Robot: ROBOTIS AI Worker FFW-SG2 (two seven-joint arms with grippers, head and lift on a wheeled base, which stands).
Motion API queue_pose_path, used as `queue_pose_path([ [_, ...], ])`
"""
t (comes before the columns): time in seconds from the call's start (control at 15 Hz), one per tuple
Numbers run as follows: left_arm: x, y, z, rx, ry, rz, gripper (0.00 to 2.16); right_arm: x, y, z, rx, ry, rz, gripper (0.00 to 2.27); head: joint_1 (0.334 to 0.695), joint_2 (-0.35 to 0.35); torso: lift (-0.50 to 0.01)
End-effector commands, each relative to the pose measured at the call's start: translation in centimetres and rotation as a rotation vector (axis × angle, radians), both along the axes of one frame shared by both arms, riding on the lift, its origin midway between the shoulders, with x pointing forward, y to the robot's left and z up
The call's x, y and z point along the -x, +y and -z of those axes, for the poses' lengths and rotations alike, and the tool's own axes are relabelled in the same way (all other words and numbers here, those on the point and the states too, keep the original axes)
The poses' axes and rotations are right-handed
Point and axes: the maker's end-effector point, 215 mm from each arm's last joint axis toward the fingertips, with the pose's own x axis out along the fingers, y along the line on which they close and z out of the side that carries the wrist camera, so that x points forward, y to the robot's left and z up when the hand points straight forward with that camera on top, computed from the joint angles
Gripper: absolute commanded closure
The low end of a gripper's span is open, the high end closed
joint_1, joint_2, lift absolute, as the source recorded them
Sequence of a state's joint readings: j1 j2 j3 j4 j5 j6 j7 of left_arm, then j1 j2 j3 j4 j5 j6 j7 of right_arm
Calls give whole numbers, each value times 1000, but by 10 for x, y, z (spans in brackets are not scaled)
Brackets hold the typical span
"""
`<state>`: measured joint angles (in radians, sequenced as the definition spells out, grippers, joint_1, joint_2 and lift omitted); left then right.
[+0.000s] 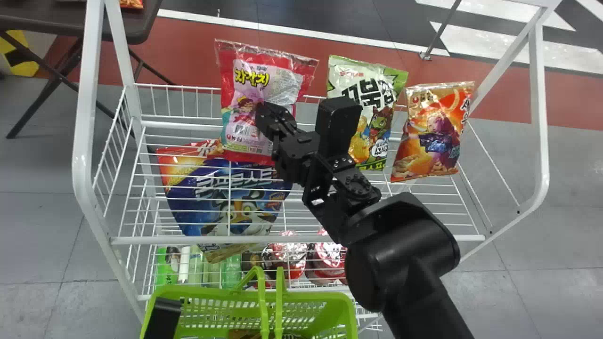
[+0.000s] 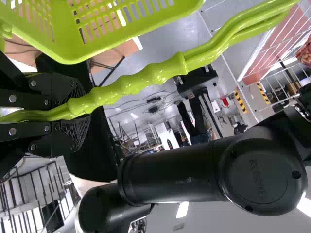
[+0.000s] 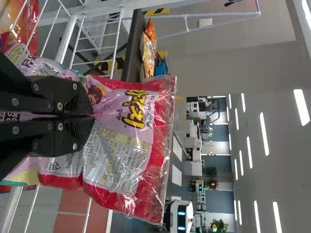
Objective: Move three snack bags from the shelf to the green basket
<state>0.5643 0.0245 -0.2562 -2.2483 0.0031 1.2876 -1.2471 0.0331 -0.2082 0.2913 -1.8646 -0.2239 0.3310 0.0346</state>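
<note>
A: Progress, nearest first?

B: I had the basket (image 1: 188, 294) at the near side, the left gripper (image 2: 81, 107) clamped on its handle (image 2: 155, 73). Something brownish lay low inside; I could not tell whether it was a bag, so my delivered count stayed open.

A: And the bag in hand?

B: Red bag (image 1: 261, 89), over the shelf (image 1: 174, 124), pinched near its middle between the fingers of the right gripper (image 3: 93, 116). Not in the basket. I judged this transfer half done: grasp made, carry and release left.

A: Remaining stock?

B: Blue bag (image 1: 226, 197) nearer, behind wires; green bag (image 1: 344, 75) and orange bag (image 1: 431, 136) stood farther back. I could not say which were wanted.

A: What did the views add?

B: The left wrist view gave the handle grip, which I could not verify from the head view. The right wrist view gave the pinch up close and, beyond, several bags (image 3: 148, 53) on the table (image 3: 131, 48); the head view gave the shelf row.
</note>
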Motion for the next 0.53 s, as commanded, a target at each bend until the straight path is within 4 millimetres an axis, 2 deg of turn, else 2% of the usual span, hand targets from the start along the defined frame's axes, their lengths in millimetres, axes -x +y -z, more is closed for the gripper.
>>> queue_pose_path([
  [0.0,0,0,0,1,0,1,2037,12,2,-10,-9,11,-27,2226,695,-253,-43],
  [0.2,0,-1,-2,4,-6,3,2037,44,2,-27,-1,82,-94,2226,695,-256,-43],
  [0.33,-1,-2,-3,5,-10,3,2040,72,-16,-27,53,178,-100,2226,695,-267,-43],
  [0.47,-3,-2,-3,4,-14,2,2037,106,-42,-32,139,249,-86,2226,695,-298,-43],
])
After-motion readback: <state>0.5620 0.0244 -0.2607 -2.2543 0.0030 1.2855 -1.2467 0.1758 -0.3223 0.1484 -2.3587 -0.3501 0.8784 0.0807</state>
